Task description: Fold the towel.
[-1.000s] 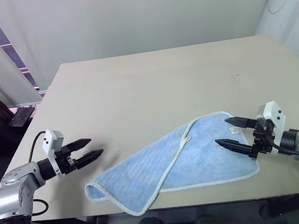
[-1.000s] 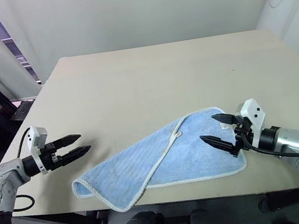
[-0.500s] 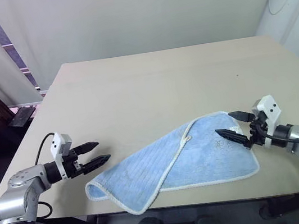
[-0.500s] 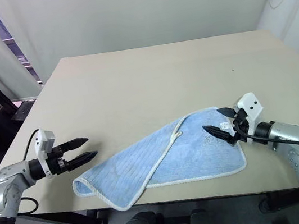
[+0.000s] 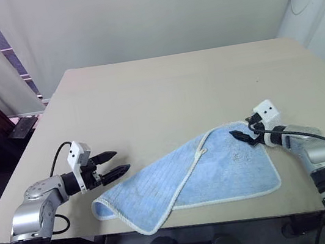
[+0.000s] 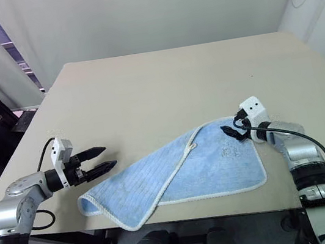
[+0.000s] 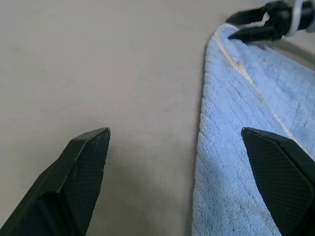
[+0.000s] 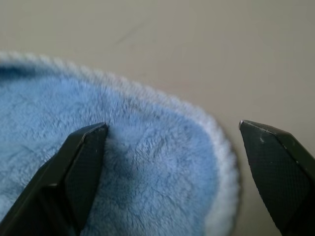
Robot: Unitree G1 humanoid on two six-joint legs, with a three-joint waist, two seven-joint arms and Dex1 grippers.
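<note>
we see the towel (image 5: 202, 174) lying folded at lower centre of the surface (image 5: 164, 91); left fingers (image 5: 112, 166) open beside it, right fingers (image 5: 243, 134) open at its far corner.

Left gripper (image 5: 115, 165) spread wide, right gripper (image 5: 243, 134) likewise (both low)

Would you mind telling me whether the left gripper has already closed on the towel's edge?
No, the left gripper is open, one finger over the bare table and the other over the towel.
</note>
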